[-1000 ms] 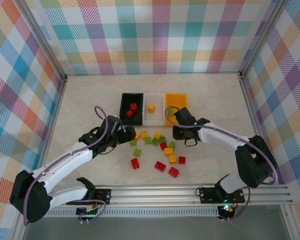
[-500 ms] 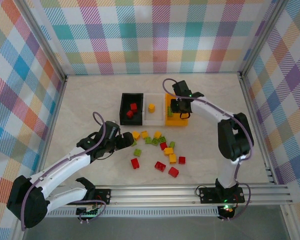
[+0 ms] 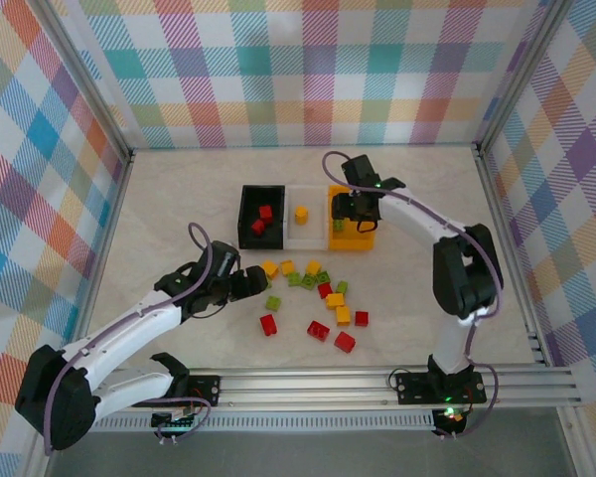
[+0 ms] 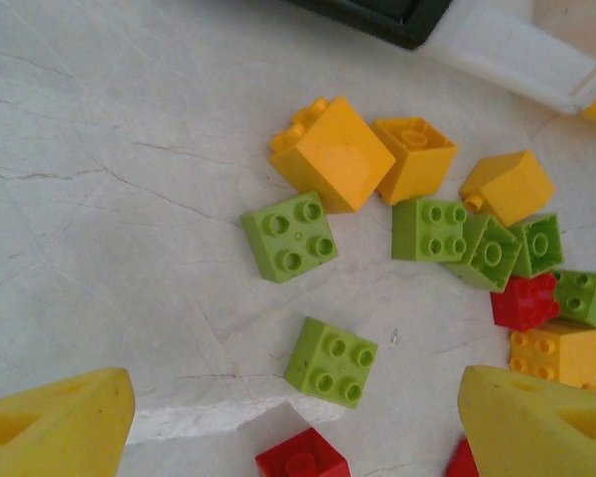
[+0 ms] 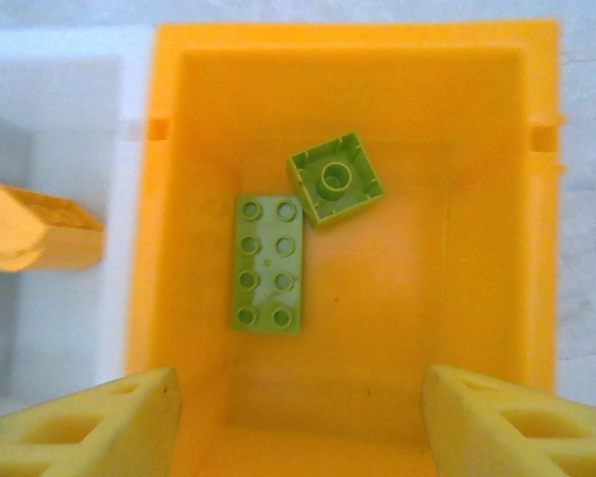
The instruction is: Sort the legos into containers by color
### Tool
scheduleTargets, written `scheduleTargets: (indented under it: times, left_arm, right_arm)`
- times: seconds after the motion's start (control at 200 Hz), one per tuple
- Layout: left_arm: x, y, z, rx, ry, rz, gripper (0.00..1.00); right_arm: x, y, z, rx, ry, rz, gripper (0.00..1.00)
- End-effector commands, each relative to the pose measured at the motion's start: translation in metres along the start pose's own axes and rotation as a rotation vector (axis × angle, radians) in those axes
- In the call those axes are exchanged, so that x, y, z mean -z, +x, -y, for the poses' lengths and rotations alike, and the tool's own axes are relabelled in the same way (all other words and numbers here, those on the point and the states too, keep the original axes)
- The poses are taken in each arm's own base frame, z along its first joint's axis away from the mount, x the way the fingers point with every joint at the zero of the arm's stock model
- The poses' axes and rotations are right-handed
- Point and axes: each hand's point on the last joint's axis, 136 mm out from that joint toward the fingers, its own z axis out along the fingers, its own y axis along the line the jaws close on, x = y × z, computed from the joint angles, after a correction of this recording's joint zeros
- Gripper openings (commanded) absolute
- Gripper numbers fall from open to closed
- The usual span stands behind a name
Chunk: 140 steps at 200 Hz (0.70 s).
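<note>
Pale marble tabletop, walled in bright plaid, carries three bins in a row at the upper middle of the top view: black bin (image 3: 246,214), white bin (image 3: 290,231), orange bin (image 3: 364,243). Loose legos (image 3: 313,293) lie scattered just below them, at centre frame.

The right claw (image 3: 350,209) hangs over the orange bin (image 5: 536,199), fingers spread with nothing between them. On the bin floor lie a long green brick (image 5: 266,260) and a small green brick (image 5: 336,179), just beside each other.

The left claw (image 3: 248,283) sits low at the left edge of the pile, spread wide and empty. In the left wrist view a square green brick (image 4: 330,360) lies just above the gap of the left claw (image 4: 298,417), slightly right of centre. It is studs up, with its sides turned a little off the finger line. A red brick (image 4: 300,459) lies lower, at the bottom edge. Being square, the green one offers no long axis to favour. The left arm is much the nearer. I judge that a short advance and a slight wrist turn would bracket it.
</note>
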Motion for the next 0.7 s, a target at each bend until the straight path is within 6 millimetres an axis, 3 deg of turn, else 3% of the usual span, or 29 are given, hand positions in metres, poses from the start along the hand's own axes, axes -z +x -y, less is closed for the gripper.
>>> scheduleTargets:
  times: [0.0,0.255,0.35,0.55,0.695]
  left_arm:
    - [0.001,0.009,0.014,-0.078,0.027,-0.073,0.84]
    - [-0.025,0.078,0.023,-0.259,-0.054,-0.265,0.82]
    - [-0.037,0.100,0.017,-0.281,-0.099,-0.315,0.79]
    - [-0.046,0.112,0.008,-0.293,-0.144,-0.336,0.71]
    - [-0.052,0.113,0.004,-0.307,-0.175,-0.346,0.60]
  right_arm:
    - [0.035,0.004,-0.013,-0.004,-0.070,0.051,0.67]
    - [0.048,0.045,-0.005,-0.031,-0.114,0.047,0.70]
    - [0.052,0.055,-0.001,-0.038,-0.120,0.048,0.70]
    - [0.059,0.065,0.006,-0.037,-0.117,0.064,0.71]
    - [0.060,0.068,0.008,-0.040,-0.118,0.068,0.71]
